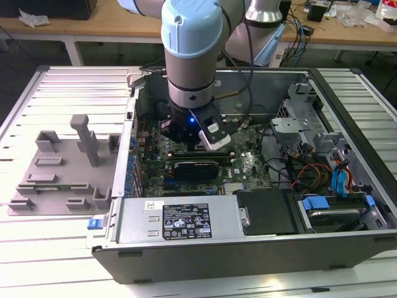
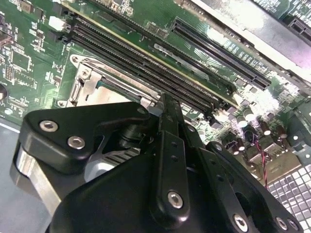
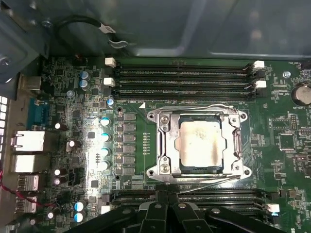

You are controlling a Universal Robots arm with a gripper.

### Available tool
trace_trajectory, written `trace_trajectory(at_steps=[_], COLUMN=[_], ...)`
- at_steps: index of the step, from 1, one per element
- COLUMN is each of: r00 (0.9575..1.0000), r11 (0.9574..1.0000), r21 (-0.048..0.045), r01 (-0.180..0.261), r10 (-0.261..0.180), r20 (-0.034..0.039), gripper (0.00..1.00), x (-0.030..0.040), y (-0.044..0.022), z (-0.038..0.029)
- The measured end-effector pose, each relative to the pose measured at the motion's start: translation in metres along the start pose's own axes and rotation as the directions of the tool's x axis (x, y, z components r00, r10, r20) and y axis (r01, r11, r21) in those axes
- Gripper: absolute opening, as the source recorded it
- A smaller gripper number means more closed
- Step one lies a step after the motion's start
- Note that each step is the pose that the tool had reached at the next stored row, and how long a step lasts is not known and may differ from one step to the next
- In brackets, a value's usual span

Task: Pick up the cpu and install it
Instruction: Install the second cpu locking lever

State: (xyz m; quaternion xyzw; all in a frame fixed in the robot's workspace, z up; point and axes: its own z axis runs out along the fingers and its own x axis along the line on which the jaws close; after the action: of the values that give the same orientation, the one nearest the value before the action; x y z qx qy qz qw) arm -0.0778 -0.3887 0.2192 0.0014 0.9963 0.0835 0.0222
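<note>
The cpu [image 3: 200,145], a flat square chip with a dull silver top, lies in the motherboard socket [image 3: 160,145], and the socket's metal frame sits around its edges. In the first wrist view my gripper [image 3: 168,200] hangs above the board just beside the socket, its black fingers [image 3: 156,208] drawn together and shut, with nothing between them. The second wrist view has the gripper [image 2: 167,104] over the corner of the socket frame [image 2: 92,80]. In the exterior view the gripper [image 1: 186,141] is down inside the open computer case [image 1: 347,248].
Memory slots [image 3: 184,77] run along both sides of the socket. Capacitors [image 3: 104,138] and rear ports [image 3: 29,141] stand beside it. A grey fixture plate [image 1: 56,180] with upright blocks lies at the exterior view's left, outside the case. Cables and drive bays [image 1: 329,180] crowd the right.
</note>
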Motion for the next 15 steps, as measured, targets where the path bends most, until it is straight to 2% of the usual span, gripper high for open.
trace_trajectory(at_steps=[2, 3, 6, 9, 11, 13, 15], r00=[1.0000, 1.0000, 1.0000, 1.0000, 1.0000, 1.0000, 1.0000], r11=[1.0000, 0.9999, 0.9999, 0.9995, 0.9992, 0.9985, 0.9980], r21=[-0.0054, -0.0100, -0.0137, -0.0326, -0.0405, -0.0549, -0.0630], r01=[0.000, 0.000, 0.000, -0.001, -0.001, -0.001, -0.001], r10=[0.000, 0.000, 0.000, 0.001, 0.001, 0.001, 0.001], r20=[0.0001, 0.0002, 0.0002, 0.0037, 0.0053, 0.0079, 0.0090], gripper=[0.11, 0.11, 0.11, 0.11, 0.11, 0.11, 0.11], x=[0.0000, 0.0002, 0.0025, 0.0073, 0.0088, 0.0110, 0.0123], y=[-0.0003, -0.0006, -0.0022, -0.0025, -0.0026, -0.0029, -0.0031], z=[0.0014, 0.0038, 0.0125, 0.0142, 0.0148, 0.0164, 0.0175])
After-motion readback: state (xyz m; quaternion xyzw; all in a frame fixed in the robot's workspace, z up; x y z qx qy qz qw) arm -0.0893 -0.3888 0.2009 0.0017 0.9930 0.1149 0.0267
